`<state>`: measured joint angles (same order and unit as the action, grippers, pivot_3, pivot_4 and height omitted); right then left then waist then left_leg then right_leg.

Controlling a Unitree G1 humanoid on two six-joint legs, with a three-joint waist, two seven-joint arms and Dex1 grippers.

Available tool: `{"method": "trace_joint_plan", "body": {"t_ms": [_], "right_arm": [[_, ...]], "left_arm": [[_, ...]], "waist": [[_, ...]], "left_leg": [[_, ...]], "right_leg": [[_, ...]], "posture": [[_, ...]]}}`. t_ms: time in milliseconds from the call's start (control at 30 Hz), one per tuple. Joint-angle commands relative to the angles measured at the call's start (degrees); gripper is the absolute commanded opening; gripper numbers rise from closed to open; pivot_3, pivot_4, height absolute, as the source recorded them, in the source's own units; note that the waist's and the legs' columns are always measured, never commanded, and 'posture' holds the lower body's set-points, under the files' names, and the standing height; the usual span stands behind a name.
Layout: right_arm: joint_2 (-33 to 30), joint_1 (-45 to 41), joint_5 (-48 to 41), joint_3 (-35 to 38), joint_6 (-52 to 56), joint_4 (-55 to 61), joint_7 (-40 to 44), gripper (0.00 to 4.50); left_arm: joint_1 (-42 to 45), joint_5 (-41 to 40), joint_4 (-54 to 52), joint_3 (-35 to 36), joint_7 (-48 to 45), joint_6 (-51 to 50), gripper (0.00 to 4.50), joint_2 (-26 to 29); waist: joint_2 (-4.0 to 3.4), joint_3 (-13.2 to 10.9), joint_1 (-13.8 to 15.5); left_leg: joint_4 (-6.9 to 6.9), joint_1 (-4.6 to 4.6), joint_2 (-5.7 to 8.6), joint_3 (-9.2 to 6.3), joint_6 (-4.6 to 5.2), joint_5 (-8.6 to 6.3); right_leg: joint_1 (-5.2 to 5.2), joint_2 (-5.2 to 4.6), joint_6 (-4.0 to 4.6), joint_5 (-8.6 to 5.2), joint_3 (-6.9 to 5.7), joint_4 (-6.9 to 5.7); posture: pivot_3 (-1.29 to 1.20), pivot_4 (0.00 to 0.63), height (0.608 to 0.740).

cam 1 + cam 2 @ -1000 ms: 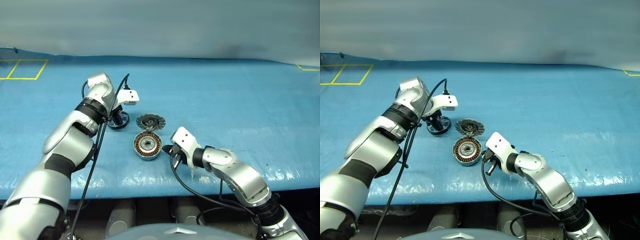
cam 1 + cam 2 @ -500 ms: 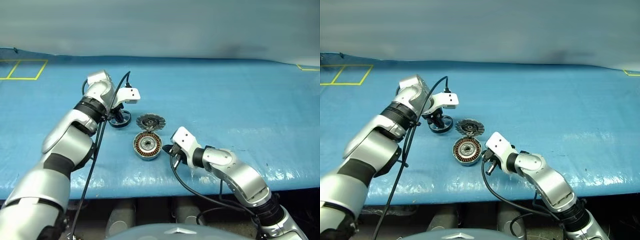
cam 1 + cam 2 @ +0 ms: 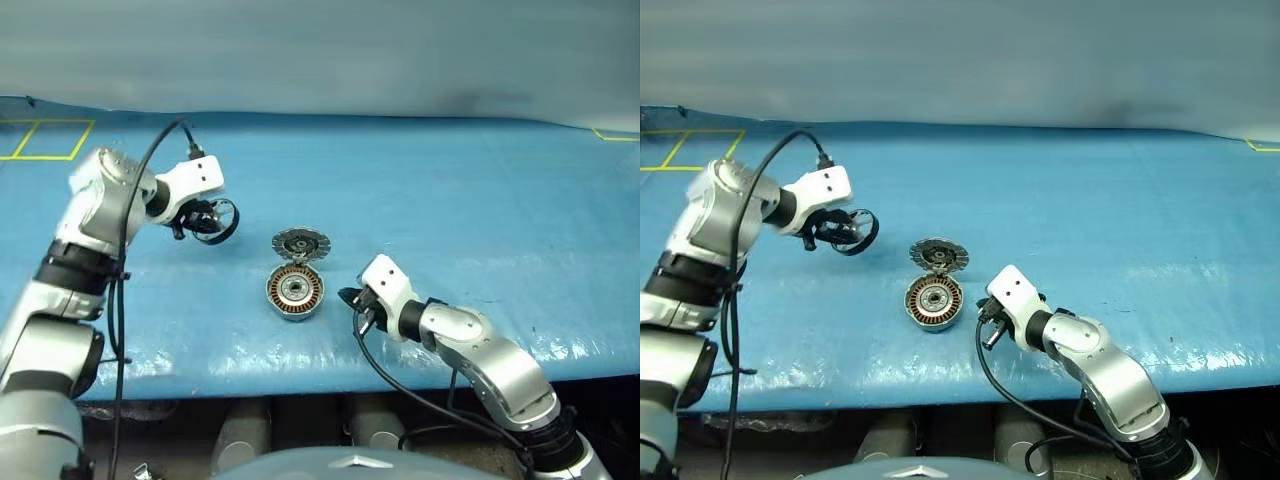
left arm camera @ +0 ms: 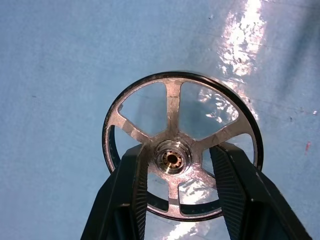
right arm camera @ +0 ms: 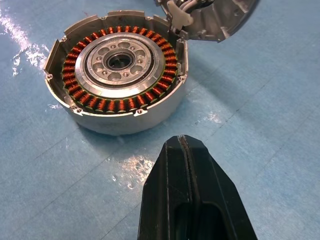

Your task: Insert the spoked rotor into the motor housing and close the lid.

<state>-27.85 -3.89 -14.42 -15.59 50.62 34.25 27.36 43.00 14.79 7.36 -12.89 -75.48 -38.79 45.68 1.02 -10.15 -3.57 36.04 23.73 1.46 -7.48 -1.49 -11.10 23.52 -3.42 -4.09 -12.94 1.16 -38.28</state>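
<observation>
The spoked rotor (image 4: pixel 179 150) is held in the left gripper (image 3: pixel 196 221) above the blue table cover (image 3: pixel 450 200), off to the robot's left and well apart from the motor housing (image 3: pixel 295 292). In the left wrist view the two black fingers (image 4: pixel 131 186) are seen clamped on the hub area at the centre of the wheel, w/ the black rim and silver spokes standing clear on all sides. This grip is prob. chosen so the rim stays free to drop into the cup w/o the fingers fouling the wall. The wheel is carried tilted, not flat; it is judged that it must be levelled and brought over the housing before it can be lowered.

The right gripper (image 5: pixel 186 165) is seen fully clenched on nothing, its tip resting low near the housing on the robot's right side, not touching it. It is prob. parked there as a stop, or in readiness to steady the housing or flip the lid (image 3: pixel 300 243).

The housing sits on the cover, open side up. Inside it, a ring of copper windings (image 5: pixel 116 107) is seen around a silver central hub (image 5: pixel 119 61) w/ a dark bore; nothing else is in the cup, so the rotor is not yet seated. The lid is hinged at the far edge and stands thrown back, ribbed inner face showing, leaving the opening unobstructed from above.
</observation>
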Motion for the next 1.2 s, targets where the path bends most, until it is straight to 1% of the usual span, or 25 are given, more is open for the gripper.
{"method": "trace_joint_plan", "body": {"t_ms": [33, 100, 233, 333, 400, 500, 533, 633, 767, 933, 1033, 1200], "right_arm": [[-0.26, 1.15, -1.03, 2.85, -1.25, 2.26, 0.05, 0.00], [-0.22, 1.84, -1.32, 4.06, -2.75, 1.45, 0.49, 0.00], [-0.44, 2.58, -1.66, 5.28, -4.90, -0.44, 1.63, 0.00], [-0.42, 2.74, -1.48, 5.21, -6.39, -1.86, 2.41, 0.00], [0.11, 2.54, -1.57, 4.95, -7.59, -3.01, 2.87, 0.00], [0.62, 2.38, -1.14, 4.11, -9.23, -4.74, 3.51, 0.00], [0.69, 2.39, -0.95, 3.76, -9.63, -5.22, 3.75, 0.00], [0.75, 2.39, -0.21, 2.14, -10.26, -7.04, 4.22, 0.00], [1.04, 2.76, -0.08, 1.77, -10.91, -7.99, 4.18, 0.00], [1.00, 3.54, -0.41, 1.35, -10.63, -8.31, 4.58, 0.00], [0.90, 4.04, -0.36, 0.61, -10.72, -8.33, 5.04, 0.00], [1.66, 4.71, -0.47, 1.08, -12.02, -8.64, 5.14, 0.00]], "left_arm": [[-5.80, -4.98, -11.95, 10.38, 5.04, -3.96, 1.62, 1.22], [-11.11, -7.68, -16.51, 16.03, 8.82, -4.27, 1.62, -0.11], [-20.07, -12.47, -24.33, 24.72, 14.87, -4.83, 1.62, -3.03], [-26.16, -16.68, -29.80, 30.94, 19.29, -4.04, 1.62, -6.93], [-30.17, -19.86, -32.71, 34.34, 21.77, -1.07, 1.62, -10.32], [-35.22, -23.71, -35.75, 36.49, 24.34, 1.98, 1.62, -14.04], [-36.55, -24.99, -36.46, 36.79, 25.08, 2.40, 1.62, -15.10], [-42.67, -26.32, -37.71, 36.41, 29.03, 9.62, 1.62, -20.62], [-49.27, -26.78, -39.12, 32.61, 31.67, 20.72, 1.62, -26.37], [-52.38, -28.78, -38.38, 28.66, 35.08, 28.24, 1.62, -31.71], [-53.57, -30.65, -37.07, 26.65, 34.89, 30.48, 1.62, -32.52], [-54.85, -33.00, -35.61, 22.29, 33.29, 29.04, 1.62, -30.40]], "waist": [[0.00, 0.00, 0.24], [0.00, 0.00, 0.52], [0.00, 0.00, 0.75], [0.01, 0.01, 1.01], [0.00, 0.01, 1.14], [0.01, 0.02, 1.54], [0.00, 0.02, 1.58], [-0.01, 0.05, 1.84], [0.01, 0.06, 2.28], [0.01, 0.07, 2.94], [0.01, 0.07, 2.89], [0.00, 0.08, 2.81]], "left_leg": [[0.00, -0.03, 0.00, 0.00, -0.01, 0.00], [0.03, -0.08, 0.00, 0.00, -0.01, 0.03], [0.03, -0.18, 0.00, 0.05, 0.00, 0.04], [0.02, -0.19, -0.02, 0.10, 0.00, 0.04], [0.02, -0.18, -0.03, 0.11, 0.00, 0.04], [0.02, -0.19, -0.05, 0.15, -0.01, 0.05], [0.02, -0.20, -0.04, 0.15, -0.03, 0.06], [0.02, -0.26, -0.04, 0.23, -0.02, 0.06], [0.03, -0.24, -0.05, 0.30, 0.02, 0.09], [0.04, -0.25, -0.05, 0.38, 0.08, 0.15], [0.05, -0.26, -0.05, 0.42, 0.10, 0.16], [0.03, -0.22, -0.06, 0.44, 0.11, 0.16]], "right_leg": [[-0.03, 0.00, 0.00, 0.00, 0.00, 0.00], [-0.09, 0.00, 0.01, 0.01, -0.01, 0.00], [-0.18, -0.04, 0.04, 0.05, 0.01, 0.04], [-0.18, -0.05, 0.07, 0.09, 0.01, 0.07], [-0.16, -0.05, 0.10, 0.11, 0.00, 0.09], [-0.18, -0.06, 0.15, 0.15, 0.00, 0.13], [-0.18, -0.06, 0.18, 0.14, 0.01, 0.13], [-0.30, -0.09, 0.33, 0.13, 0.03, 0.27], [-0.33, -0.10, 0.44, 0.19, 0.08, 0.45], [-0.37, -0.13, 0.48, 0.21, 0.10, 0.45], [-0.38, -0.14, 0.47, 0.22, 0.11, 0.46], [-0.33, -0.13, 0.48, 0.21, 0.11, 0.48]], "posture": [[0.00, 0.150, 0.740], [0.00, 0.150, 0.740], [0.00, 0.150, 0.740], [0.00, 0.150, 0.740], [0.00, 0.150, 0.740], [0.00, 0.150, 0.740], [0.00, 0.150, 0.740], [0.00, 0.150, 0.740], [0.00, 0.150, 0.740], [0.00, 0.150, 0.740], [0.00, 0.150, 0.740], [0.00, 0.150, 0.740]]}}
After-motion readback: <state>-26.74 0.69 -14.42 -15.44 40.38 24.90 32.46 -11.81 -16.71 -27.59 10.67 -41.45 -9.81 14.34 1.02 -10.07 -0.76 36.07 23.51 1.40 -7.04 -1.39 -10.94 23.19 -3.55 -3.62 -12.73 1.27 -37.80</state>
